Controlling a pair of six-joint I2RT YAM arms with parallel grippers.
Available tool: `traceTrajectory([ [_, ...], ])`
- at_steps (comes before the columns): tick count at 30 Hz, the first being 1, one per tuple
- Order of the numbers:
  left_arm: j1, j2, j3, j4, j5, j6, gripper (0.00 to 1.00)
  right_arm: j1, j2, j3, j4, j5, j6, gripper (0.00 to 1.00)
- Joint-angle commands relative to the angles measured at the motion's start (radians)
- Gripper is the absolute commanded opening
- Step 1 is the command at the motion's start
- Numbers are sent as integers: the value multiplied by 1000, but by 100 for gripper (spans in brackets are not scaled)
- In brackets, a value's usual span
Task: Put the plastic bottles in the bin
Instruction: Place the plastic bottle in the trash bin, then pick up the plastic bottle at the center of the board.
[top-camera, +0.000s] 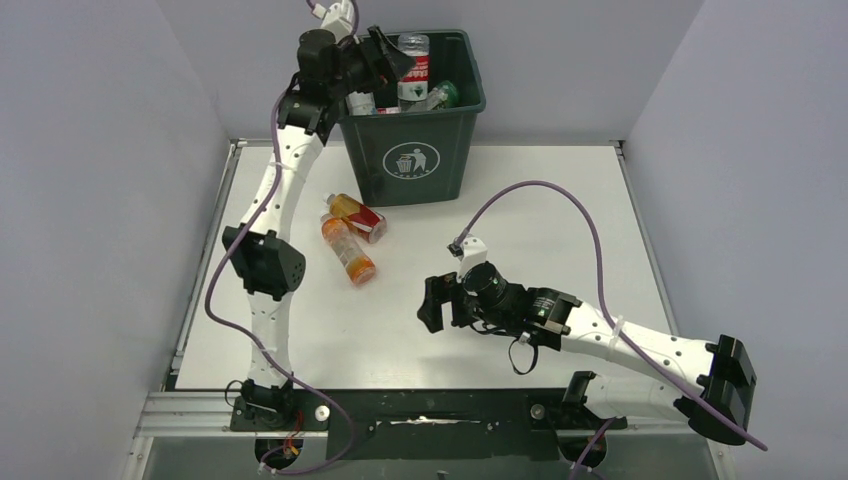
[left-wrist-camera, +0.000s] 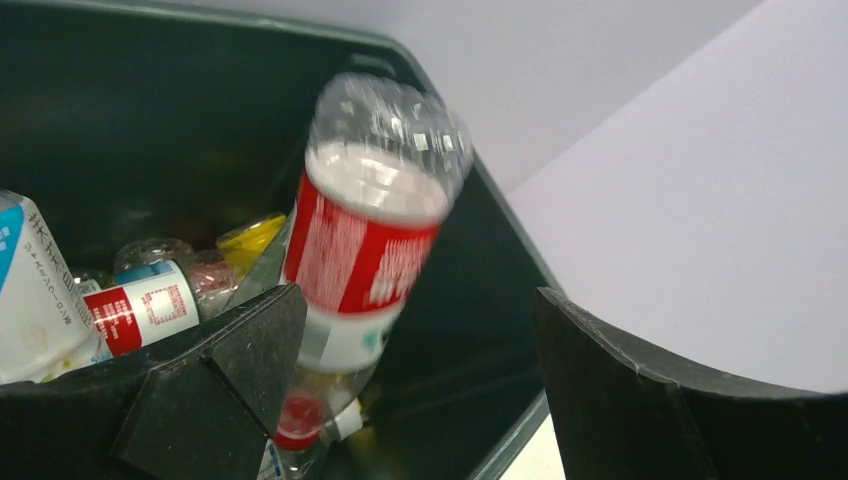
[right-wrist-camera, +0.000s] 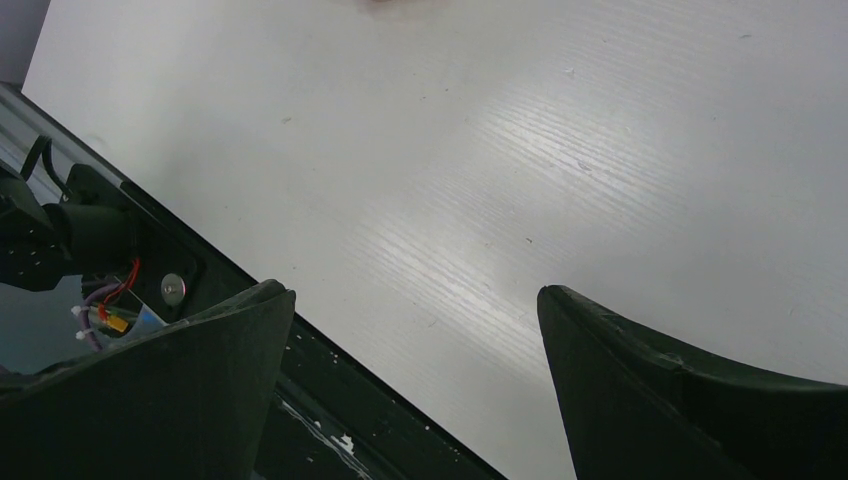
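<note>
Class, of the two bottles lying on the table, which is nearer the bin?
The red-labelled bottle, just in front of the bin; the orange bottle lies farther from it.

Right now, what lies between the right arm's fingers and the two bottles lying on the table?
Nothing: in the top view, only bare white table separates the right fingers from the two bottles.

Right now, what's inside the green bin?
Several plastic bottles: a large red-labelled bottle leaning on the pile, a smaller red-and-white-labelled bottle and a white-labelled bottle. The floor of the bin and any bottles lower down are covered by the pile.
</note>
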Motion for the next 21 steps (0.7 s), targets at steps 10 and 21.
traceTrajectory([
  [10,26,-257,-63,-59,-77,179,84,8,16,16,75,-20,-7,98],
  [21,122,-698,-578,-76,-94,66,84,11,54,23,105,-50,-17,98],
])
